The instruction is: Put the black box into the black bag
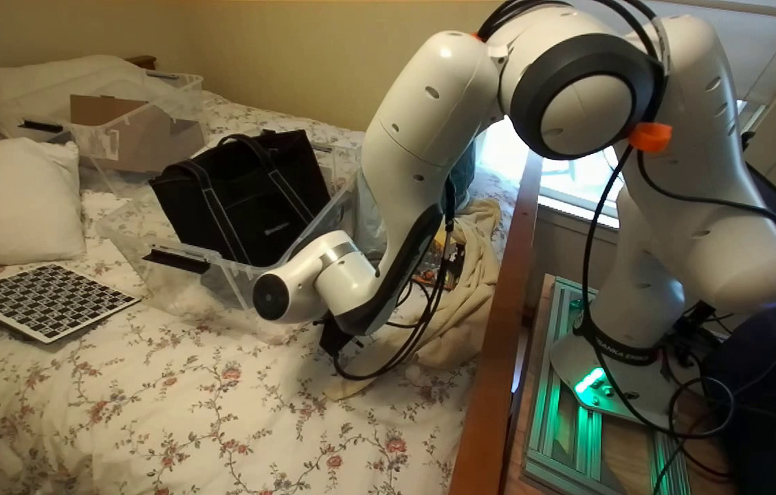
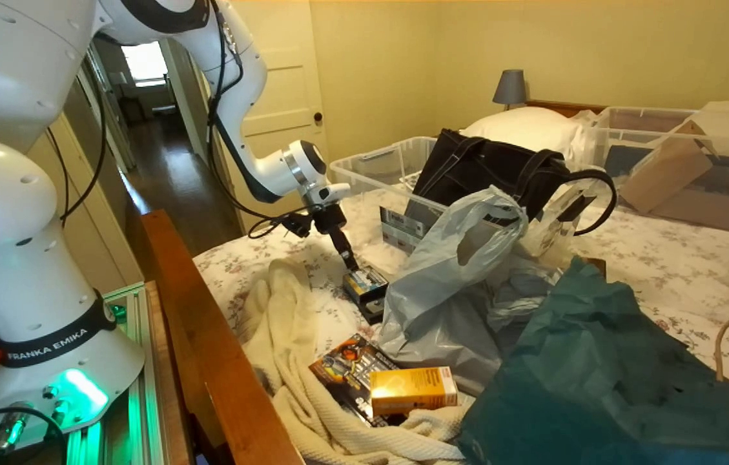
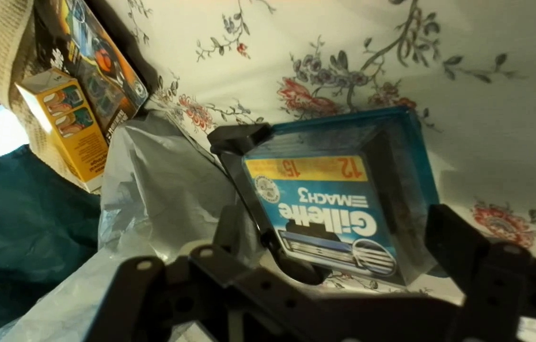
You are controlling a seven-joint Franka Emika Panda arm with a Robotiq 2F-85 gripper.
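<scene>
The black box (image 3: pixel 324 199) lies on the flowered bedspread, a black-edged, partly clear pack with a blue and yellow label and pale lettering. It also shows in an exterior view (image 2: pixel 365 284). My gripper (image 3: pixel 335 227) stands open just over it, one finger on either side in the wrist view; whether they touch it I cannot tell. In an exterior view the fingertips point down at the pack's upper edge. The black bag (image 1: pixel 250 206), with stitched handles, leans inside a clear plastic bin, visible in both exterior views.
Beside the pack stands a grey plastic bag (image 2: pixel 448 303), with a teal bag (image 2: pixel 596 368) farther along. A yellow box (image 2: pixel 412 389), a toy package (image 2: pixel 345 371) and a cream blanket (image 2: pixel 277 310) lie nearby. The clear bin's wall (image 1: pixel 236 278) surrounds the bag. A wooden rail (image 2: pixel 209 349) edges the bed.
</scene>
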